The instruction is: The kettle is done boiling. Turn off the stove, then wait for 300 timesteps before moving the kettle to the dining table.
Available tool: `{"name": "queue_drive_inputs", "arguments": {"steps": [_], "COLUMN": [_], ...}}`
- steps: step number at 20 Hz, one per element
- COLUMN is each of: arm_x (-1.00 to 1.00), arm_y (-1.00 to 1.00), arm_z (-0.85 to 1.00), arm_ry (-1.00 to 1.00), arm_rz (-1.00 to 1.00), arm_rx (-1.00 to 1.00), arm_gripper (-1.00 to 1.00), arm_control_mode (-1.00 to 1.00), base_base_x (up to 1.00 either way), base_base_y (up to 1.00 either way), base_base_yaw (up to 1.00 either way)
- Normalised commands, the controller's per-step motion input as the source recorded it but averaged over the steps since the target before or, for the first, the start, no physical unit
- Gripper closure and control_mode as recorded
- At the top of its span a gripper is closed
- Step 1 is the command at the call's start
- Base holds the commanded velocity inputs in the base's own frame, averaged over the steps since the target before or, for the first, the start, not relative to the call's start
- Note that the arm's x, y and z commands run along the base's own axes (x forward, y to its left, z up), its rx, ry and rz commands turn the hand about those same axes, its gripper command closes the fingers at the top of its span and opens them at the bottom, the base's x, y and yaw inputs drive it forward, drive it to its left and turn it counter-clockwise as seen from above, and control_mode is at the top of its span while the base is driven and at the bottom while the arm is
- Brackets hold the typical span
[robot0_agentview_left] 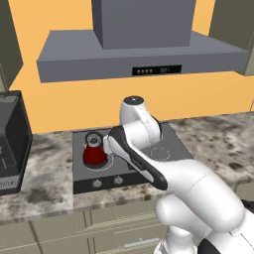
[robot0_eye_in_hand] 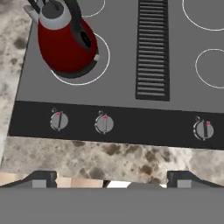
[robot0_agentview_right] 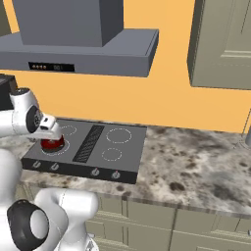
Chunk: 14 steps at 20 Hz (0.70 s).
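Orange wall, grey hood (robot0_agentview_left: pixel 144 47) up top, and a speckled granite counter (robot0_agentview_right: pixel 196 166) running along beige cabinets. The stove (robot0_agentview_right: pixel 125 149) is set into that counter: flat dark grey top, white burner rings, a black grille (robot0_eye_in_hand: pixel 152 48) down the middle and round knobs along the front strip.

The kettle (robot0_eye_in_hand: pixel 65 41) is sitting on the front left burner ring, upright, red body with a silver lid and the black handle arching over it. In the hand view its ring peeks out around the base. In the left base view the kettle (robot0_agentview_left: pixel 94 151) is just left of the arm's forearm, and in the right base view only a bit of red (robot0_agentview_right: pixel 51 143) shows under the white wrist.

The gripper (robot0_eye_in_hand: pixel 111 180) is spread wide, nothing between the fingers. Its two dark tips (robot0_eye_in_hand: pixel 43 178) sit at the bottom of the hand view, over the counter edge in front of the stove, near the knobs but not touching them. Three knobs show there: two on the left (robot0_eye_in_hand: pixel 59 120) (robot0_eye_in_hand: pixel 104 124), one further right (robot0_eye_in_hand: pixel 203 129), each with a small red mark near the top.

A black appliance (robot0_agentview_left: pixel 10 144) stands on the counter well left of the stove.
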Motion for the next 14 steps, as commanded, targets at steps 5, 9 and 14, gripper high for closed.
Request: {"name": "queue_drive_inputs", "arguments": {"steps": [5,9,14], "arm_x": [0.53,0.65,0.47], "arm_y": [-0.17,0.0,0.0], "arm_z": [0.01,0.06,0.06], "arm_ry": [0.0,0.0,0.01], "arm_rz": [0.08,0.05,0.06], "arm_rx": [0.1,0.08,0.05], "arm_gripper": [-1.0,-1.0,-1.0], "arm_control_mode": [-1.0,-1.0,-1.0], "base_base_x": [0.0,0.0,0.0], "base_base_y": [0.0,0.0,0.0], "base_base_yaw": [0.0,0.0,0.0]}}
